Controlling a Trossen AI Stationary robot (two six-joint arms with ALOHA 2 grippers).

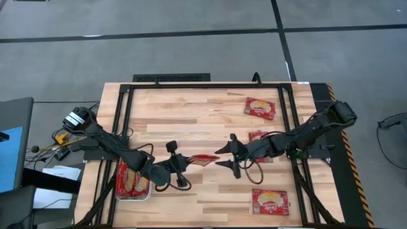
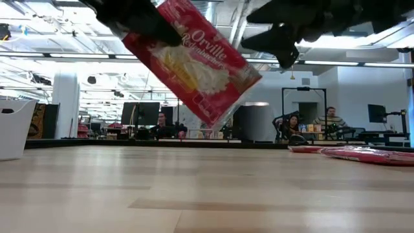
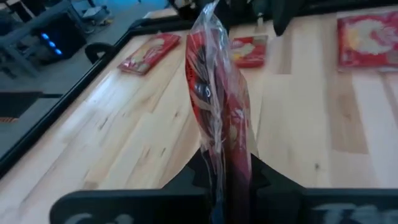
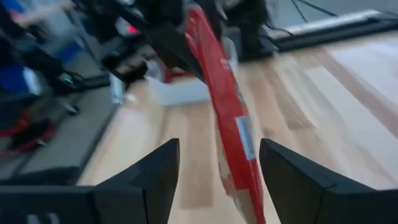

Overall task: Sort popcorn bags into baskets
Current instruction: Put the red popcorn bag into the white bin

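One popcorn bag [image 1: 203, 158] is held above the middle of the desk [image 1: 191, 114], clenched edge-on and tilted in the left hand [image 1: 184, 161]; the right hand [image 1: 230, 158] is seen just beside it, fingers spread and released, with the bag between them but not gripped; the white basket [image 1: 132, 194] sits at the desk's near left corner with red bags inside; three more bags [image 1: 260, 107] are lying flat on the right side of the desk.
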